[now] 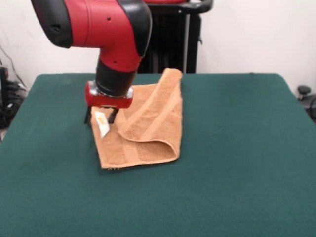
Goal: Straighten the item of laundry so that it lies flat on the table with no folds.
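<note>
Front view: folded towel [143, 131] runs lengthwise toward the far table [237, 148] edge.

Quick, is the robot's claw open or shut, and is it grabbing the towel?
Gripper: down at the towel's edge; open or shut cannot be told.

The red and black arm [94, 24] comes down from the upper left, its thick elbow bent so the black wrist [114, 79] points straight down. Below the wrist's red collar, the gripper [101, 117] hangs low with its dark fingers [88, 116] set apart, tips pointing downward.
</note>
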Tool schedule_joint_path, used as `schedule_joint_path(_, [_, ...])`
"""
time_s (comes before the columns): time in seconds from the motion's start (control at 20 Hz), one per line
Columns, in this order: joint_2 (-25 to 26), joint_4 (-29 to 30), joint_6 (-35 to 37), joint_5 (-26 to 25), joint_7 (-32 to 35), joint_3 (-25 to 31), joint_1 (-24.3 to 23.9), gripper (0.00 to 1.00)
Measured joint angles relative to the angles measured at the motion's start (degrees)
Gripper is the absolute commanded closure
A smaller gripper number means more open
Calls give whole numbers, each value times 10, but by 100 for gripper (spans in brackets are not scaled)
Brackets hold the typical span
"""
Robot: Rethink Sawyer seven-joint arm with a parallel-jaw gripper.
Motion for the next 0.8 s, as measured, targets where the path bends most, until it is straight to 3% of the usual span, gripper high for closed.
schedule_joint_path(0.15, [-3,-10,-4,-78,0,-7,8,0])
schedule_joint_path(0.2, [-1,-20,-9,-137,1,-15,11,0])
schedule_joint_path(0.4, [14,-54,-31,-290,1,-42,4,0])
schedule_joint_path(0.6, [36,-87,-51,-372,1,-68,-21,0])
schedule_joint_path(0.8, [53,-111,-54,-382,1,-93,-50,0])
